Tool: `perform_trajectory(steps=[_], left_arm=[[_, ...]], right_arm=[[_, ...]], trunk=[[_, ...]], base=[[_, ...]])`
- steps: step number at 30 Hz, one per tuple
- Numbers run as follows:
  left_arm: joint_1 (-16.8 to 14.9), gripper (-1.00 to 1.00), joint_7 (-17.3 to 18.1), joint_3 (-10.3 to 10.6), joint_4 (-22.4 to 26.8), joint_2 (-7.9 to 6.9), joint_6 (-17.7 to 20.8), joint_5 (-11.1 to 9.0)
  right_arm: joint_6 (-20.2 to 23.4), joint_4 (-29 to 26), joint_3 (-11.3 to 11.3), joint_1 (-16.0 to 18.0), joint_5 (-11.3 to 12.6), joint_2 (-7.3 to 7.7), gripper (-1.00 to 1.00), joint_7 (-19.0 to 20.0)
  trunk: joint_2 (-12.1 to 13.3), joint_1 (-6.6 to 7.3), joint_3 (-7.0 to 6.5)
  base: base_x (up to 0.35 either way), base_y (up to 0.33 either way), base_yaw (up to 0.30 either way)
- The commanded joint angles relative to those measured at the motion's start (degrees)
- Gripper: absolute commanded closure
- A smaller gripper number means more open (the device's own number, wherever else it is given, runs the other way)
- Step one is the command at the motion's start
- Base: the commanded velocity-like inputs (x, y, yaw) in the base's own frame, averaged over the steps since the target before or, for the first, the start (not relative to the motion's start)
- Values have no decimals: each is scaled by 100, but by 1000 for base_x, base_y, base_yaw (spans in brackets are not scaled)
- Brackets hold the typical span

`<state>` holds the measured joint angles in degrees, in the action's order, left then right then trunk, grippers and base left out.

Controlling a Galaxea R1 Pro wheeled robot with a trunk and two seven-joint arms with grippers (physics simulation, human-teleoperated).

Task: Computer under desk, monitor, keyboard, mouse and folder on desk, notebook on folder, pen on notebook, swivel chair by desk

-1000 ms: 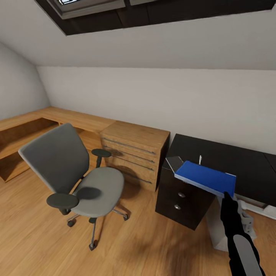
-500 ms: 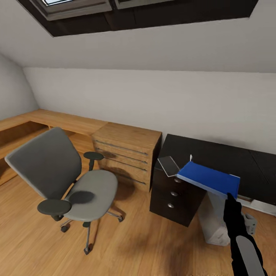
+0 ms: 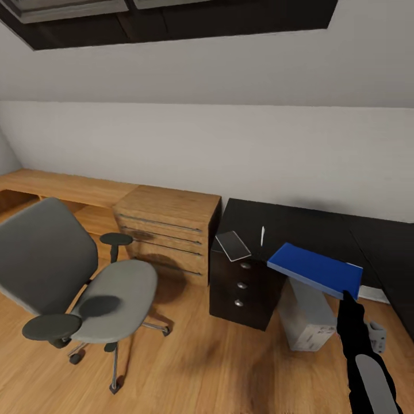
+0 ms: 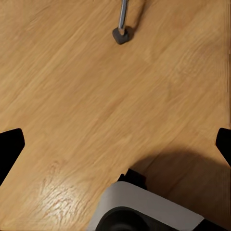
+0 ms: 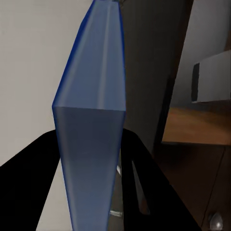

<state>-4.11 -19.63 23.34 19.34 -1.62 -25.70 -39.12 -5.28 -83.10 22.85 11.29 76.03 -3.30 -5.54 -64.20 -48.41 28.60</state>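
One flat blue folder clamped by right gripper; left gripper spread open

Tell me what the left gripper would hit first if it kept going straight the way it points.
Most likely the wood floor: the left gripper, fingers spread wide, points down at bare boards. A chair caster sits off its line. Depth is unclear.

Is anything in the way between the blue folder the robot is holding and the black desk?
Nothing visible. The right gripper holds the folder in the air before the desk. The notebook and pen lie off to one side.
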Motion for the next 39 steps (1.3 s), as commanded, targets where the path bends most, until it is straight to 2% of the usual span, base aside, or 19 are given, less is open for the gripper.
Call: perform_trajectory(steps=[1,24,29,39], left_arm=[[-2,-100,-45,50,8,-5,-10,-26],[-2,-100,-45,67,-111,30,7,-28],[-2,-100,-35,65,-111,30,4,-26],[-2,-100,-23,63,-108,36,-5,-17]], right_arm=[[-17,-6,4,5,53,-4,100,-18],[-23,-22,4,5,46,-9,100,0],[-19,-80,1,5,44,-28,100,8],[14,-195,-8,5,46,-20,100,202]], trunk=[[36,22,-10],[959,527,-376],[959,527,-367],[959,527,-364]], base=[[0,0,-251],[0,0,-251],[0,0,-193],[0,0,-18]])
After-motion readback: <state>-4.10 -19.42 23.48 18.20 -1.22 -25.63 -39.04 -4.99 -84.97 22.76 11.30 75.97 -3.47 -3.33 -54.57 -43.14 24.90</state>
